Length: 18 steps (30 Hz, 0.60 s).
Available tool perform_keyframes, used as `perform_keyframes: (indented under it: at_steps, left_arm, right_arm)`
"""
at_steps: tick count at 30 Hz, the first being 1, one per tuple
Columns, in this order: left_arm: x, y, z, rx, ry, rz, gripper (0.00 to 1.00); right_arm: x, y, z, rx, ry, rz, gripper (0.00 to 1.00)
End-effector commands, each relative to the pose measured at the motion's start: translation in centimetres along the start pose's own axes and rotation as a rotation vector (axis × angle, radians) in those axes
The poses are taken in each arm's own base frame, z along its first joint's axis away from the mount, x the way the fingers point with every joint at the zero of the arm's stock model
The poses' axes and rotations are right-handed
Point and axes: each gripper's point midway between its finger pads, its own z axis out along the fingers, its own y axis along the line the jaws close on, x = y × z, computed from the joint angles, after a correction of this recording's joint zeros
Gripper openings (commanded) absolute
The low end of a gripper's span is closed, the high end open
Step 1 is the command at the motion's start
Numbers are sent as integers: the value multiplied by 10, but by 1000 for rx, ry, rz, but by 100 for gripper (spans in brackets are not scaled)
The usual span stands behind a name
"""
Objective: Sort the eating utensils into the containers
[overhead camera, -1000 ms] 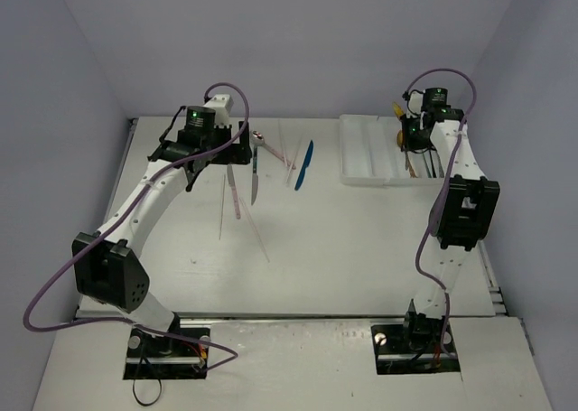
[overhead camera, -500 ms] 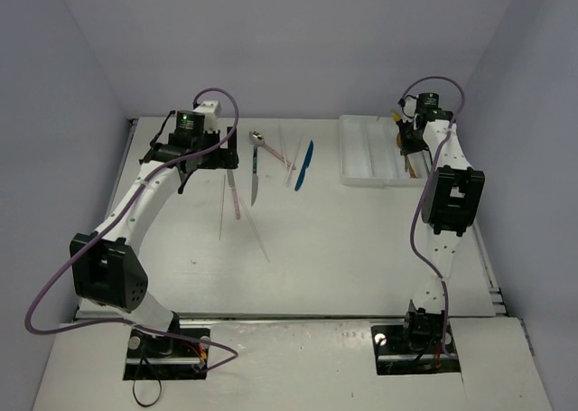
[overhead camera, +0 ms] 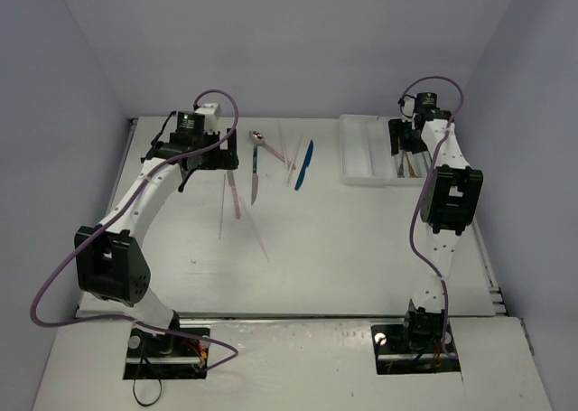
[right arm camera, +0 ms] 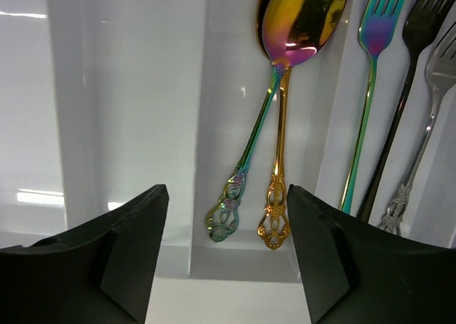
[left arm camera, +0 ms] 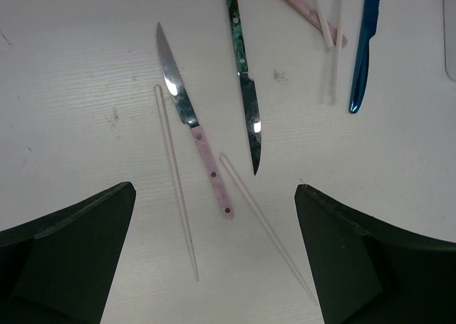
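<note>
Right claw (right arm camera: pixel 226 196) hangs spread over the white tray (right arm camera: pixel 128 89) at the far right of the counter (overhead camera: pixel 343 239), its two dark fingers apart and pinching nothing. A second ago it was pressed together around something gold above the tray; now it has let go. Below it a gold spoon (right arm camera: pixel 281 139) and a rainbow spoon (right arm camera: pixel 249 153) lie side by side in one long compartment, with forks (right arm camera: pixel 367 103) in the next compartment to the right. That likely means one more spoon is sorted and this arm is free to fetch another piece. Left claw (left arm camera: pixel 214 217) is spread wide and empty, hovering over the loose pieces on the far left-middle of the counter: a pink-handled knife (left arm camera: pixel 196 135), a teal-handled knife (left arm camera: pixel 242 75), a blue knife (left arm camera: pixel 365 46) and thin pale sticks (left arm camera: pixel 177 196), all lying flat and well apart from the tray. These have not moved in the last second, so plenty of sorting is left. White counter, plain pale lilac walls (overhead camera: pixel 298 41) on three sides.
</note>
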Motion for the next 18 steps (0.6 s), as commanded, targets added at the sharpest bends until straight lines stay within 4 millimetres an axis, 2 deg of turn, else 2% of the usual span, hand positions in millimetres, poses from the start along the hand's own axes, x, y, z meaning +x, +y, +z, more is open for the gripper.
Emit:
perform_keyframes:
  at_steps: [1,3,5,6,7,8,10,12,16,18]
  left_arm:
    - [-25,-11,-13,65,-71,10,95]
    - [-24,-17,-14,97,-66,23,95]
    - [-22,-21,-15,137,-60,43,95]
    - [-22,-24,-17,168,-57,57,95]
    - [-20,-28,-19,203,-54,72,95]
    - [-18,-32,-20,236,-49,83,95]
    - [-18,-41,-26,315,-61,96,95]
    - [-14,-40,-27,348,-58,91,95]
    - [-9,-42,-28,398,-53,82,95]
    - [-6,-40,-27,399,-45,73,95]
  right_arm:
    - [-91,37,-94,16,-276,-81,67]
    - [-103,66,-99,-6,-306,-115,67]
    - [-112,102,-98,-39,-329,-161,75]
    - [-116,119,-96,-58,-336,-187,72]
    - [-121,133,-94,-74,-347,-210,63]
    - [-126,144,-93,-82,-361,-226,49]
    - [-124,173,-75,-153,-352,-248,49]
    - [-127,192,-63,-210,-359,-253,49]
    - [-128,258,-49,-416,-393,-268,47]
    - [-128,276,-45,-441,-412,-282,46]
